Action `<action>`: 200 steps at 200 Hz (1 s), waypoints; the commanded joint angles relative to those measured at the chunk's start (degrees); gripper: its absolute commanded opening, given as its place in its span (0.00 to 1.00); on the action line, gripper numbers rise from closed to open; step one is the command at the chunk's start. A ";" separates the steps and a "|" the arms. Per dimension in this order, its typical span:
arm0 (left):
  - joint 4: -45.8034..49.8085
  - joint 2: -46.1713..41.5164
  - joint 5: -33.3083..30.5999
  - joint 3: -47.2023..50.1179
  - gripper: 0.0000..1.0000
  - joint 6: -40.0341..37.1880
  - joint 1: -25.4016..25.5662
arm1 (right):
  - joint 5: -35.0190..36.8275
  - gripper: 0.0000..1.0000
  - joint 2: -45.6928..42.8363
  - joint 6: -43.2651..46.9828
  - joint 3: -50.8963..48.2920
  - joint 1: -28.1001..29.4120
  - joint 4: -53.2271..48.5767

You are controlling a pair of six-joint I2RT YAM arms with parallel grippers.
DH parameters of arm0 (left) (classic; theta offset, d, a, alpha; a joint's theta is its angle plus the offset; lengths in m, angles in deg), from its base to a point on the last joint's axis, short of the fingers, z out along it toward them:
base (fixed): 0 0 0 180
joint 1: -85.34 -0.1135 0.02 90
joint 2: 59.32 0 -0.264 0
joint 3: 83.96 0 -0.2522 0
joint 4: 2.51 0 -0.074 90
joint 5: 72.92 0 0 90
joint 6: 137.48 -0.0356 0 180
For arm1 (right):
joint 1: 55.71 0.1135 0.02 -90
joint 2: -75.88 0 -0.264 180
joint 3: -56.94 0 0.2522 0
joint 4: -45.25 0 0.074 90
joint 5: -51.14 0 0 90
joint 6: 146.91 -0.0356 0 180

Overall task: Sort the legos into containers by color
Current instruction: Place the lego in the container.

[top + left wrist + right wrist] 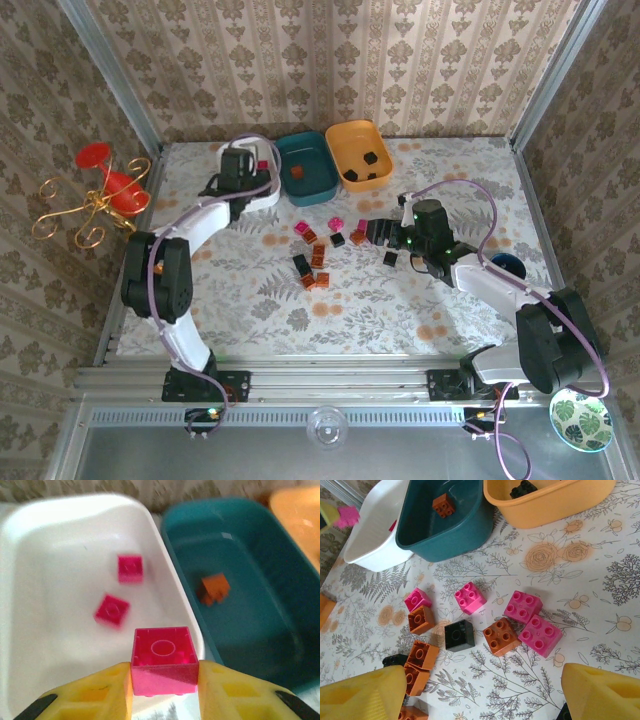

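My left gripper (164,682) is shut on a magenta pink lego (164,660), held hollow side up over the near rim of the white tray (50,545). Two pink legos (130,568) lie inside that tray. The dark teal tray (260,630) beside it holds one orange-red lego (215,588). The orange tray (545,505) holds black legos (522,488). My right gripper (485,695) hangs open above the loose pile on the table: pink legos (522,606), orange-red ones (501,636) and black ones (459,635). In the top view the left gripper (250,165) is at the white tray and the right gripper (375,233) is by the pile.
A red and gold wire stand (105,185) sits off the table's left edge. A small blue cup (507,265) lies behind the right arm. A leaf-patterned bowl (581,420) rests at the near right corner. Patterned walls close the back and sides.
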 commanded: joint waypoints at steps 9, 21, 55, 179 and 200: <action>4.61 7.63 -0.05 -9.57 0.37 -1.32 -2.71 | 0.20 0.82 -1.84 0.03 -0.57 -0.25 0.29; 5.96 10.41 -1.20 -13.16 0.37 -2.06 -3.42 | 0.29 0.82 -2.41 -0.20 -0.56 -0.23 -0.38; 10.29 16.78 -5.83 -21.78 0.38 -4.33 -4.84 | 1.83 0.82 -4.49 -1.06 -1.63 -0.11 -2.73; -0.46 -9.46 12.64 12.48 0.75 3.02 2.31 | 3.84 0.82 -2.21 0.50 -2.51 2.73 -3.43; -0.53 -13.72 12.53 19.53 0.75 4.14 5.63 | 6.57 0.81 0.52 2.56 -0.09 6.94 -5.22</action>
